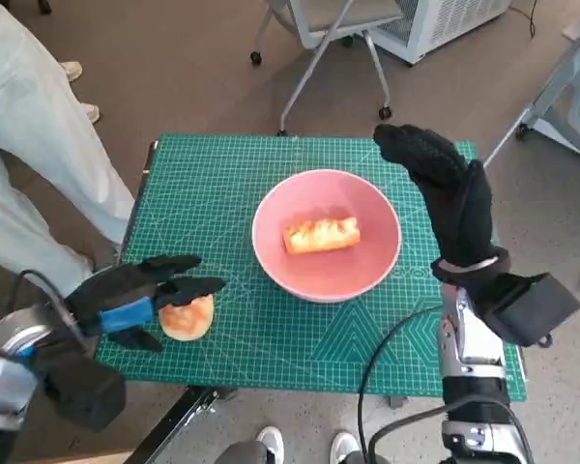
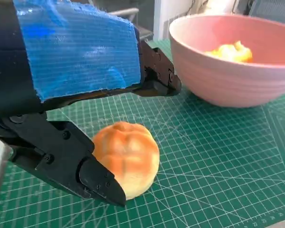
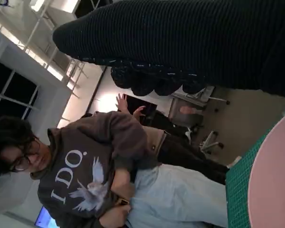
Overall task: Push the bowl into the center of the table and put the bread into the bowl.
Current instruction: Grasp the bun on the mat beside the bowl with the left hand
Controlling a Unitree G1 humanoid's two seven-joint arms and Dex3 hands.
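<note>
Fingers (image 2: 99, 183) of the left hand (image 1: 135, 300) are spread on either side of a round bread roll (image 1: 187, 317), one touching its side; the wrist view does not show them closed on it, and the roll rests on the green cutting mat (image 1: 222, 184) near the table's left front corner. Right hand (image 1: 445, 188) (black knitted glove) is raised beside the right rim of the pink bowl (image 1: 271, 261), fingers together and holding nothing. Pink bowl sits at about the middle of the mat and contains a second, oblong piece of bread (image 1: 321, 234). Person in pale trousers (image 1: 39, 164) stands off the table's left side; a wheeled chair base (image 1: 319, 68) lies beyond the far edge.
</note>
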